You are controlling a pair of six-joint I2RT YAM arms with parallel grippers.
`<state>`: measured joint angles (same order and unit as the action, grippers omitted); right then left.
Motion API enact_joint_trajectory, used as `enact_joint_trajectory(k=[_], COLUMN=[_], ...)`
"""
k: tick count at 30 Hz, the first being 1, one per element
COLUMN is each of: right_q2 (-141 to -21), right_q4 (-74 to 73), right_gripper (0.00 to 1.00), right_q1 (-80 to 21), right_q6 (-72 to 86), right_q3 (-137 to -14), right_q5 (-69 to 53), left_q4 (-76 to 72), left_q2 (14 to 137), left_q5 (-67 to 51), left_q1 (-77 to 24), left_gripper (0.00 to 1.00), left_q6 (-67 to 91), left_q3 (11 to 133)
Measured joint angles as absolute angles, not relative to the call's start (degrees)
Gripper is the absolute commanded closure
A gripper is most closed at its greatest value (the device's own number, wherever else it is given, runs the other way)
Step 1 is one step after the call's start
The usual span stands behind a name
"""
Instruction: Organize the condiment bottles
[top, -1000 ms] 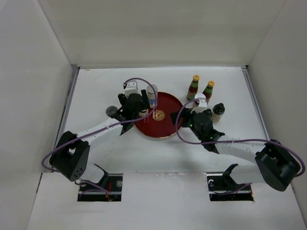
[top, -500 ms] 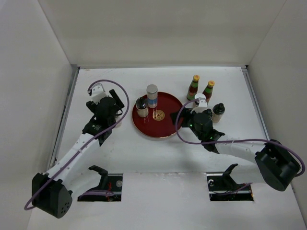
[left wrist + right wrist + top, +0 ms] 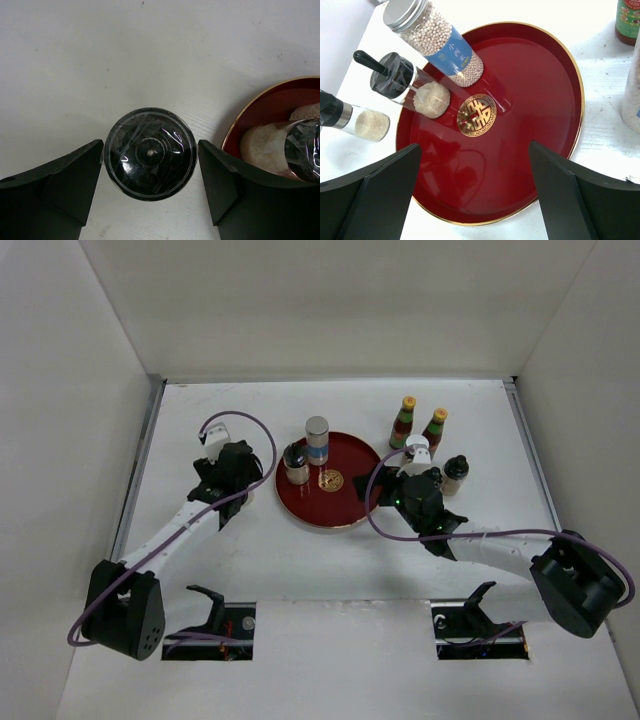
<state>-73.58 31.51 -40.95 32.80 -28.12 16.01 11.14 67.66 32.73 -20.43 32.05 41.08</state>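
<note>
My left gripper [image 3: 237,472] [image 3: 150,192] is open and straddles a squat dark-capped jar [image 3: 150,152] standing on the table just left of the red tray [image 3: 345,508]; the fingers do not grip it. On the tray stand a silver-capped cylinder [image 3: 317,440] [image 3: 435,40] and a dark-capped jar [image 3: 295,462] [image 3: 410,85]. My right gripper [image 3: 380,490] [image 3: 475,200] is open and empty above the tray's right side. Two brown yellow-capped bottles [image 3: 403,422] [image 3: 434,427] and another dark-capped jar [image 3: 456,473] stand right of the tray. A second cylinder [image 3: 632,95] shows at the right wrist view's edge.
The tray's gold rim [image 3: 240,125] lies close to my left gripper's right finger [image 3: 225,185]. White walls enclose the table on three sides. The right arm's body hides part of the table between the tray and the dark-capped jar right of it in the top view.
The left gripper let go of a dark-capped jar on the tray, swung out to the left, then came back a little and now straddles the jar left of the tray. The right arm stayed still.
</note>
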Motion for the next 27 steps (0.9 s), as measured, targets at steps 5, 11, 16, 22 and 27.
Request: enact_joint_trajectory(k=[5,11,16,22,27], right_q2=[-73.6,-73.9,-74.5,-74.5,-74.5], right_q4=[31.5,31.6,31.5,31.5,31.5], right_gripper=[0.05,0.05,0.05,0.06,0.11], right_q1=[-41.0,-41.2,-41.3,-41.3,-41.3], right_q6=[32.8,32.8,32.8,32.8,32.6], right_q3=[-28.1,-28.1,-28.1,-28.1,-28.1], right_q5=[15.8,15.8,15.6,15.6,15.6], left_q4=[9.2,11.4,15.1,14.9,11.9], left_q2=[68.4,65.1,61.0,61.8,65.8], left_q5=[32.8,33.6,34.4,34.0,32.7], left_q1=[-20.5,-23.7,-29.4,-38.3,-41.1], left_gripper=[0.58,0.61,0.61,0.60,0.60], left_q6=[32.2,31.3,30.4,30.0,29.8], left_q3=[40.8,40.5,43.3,48.0,48.5])
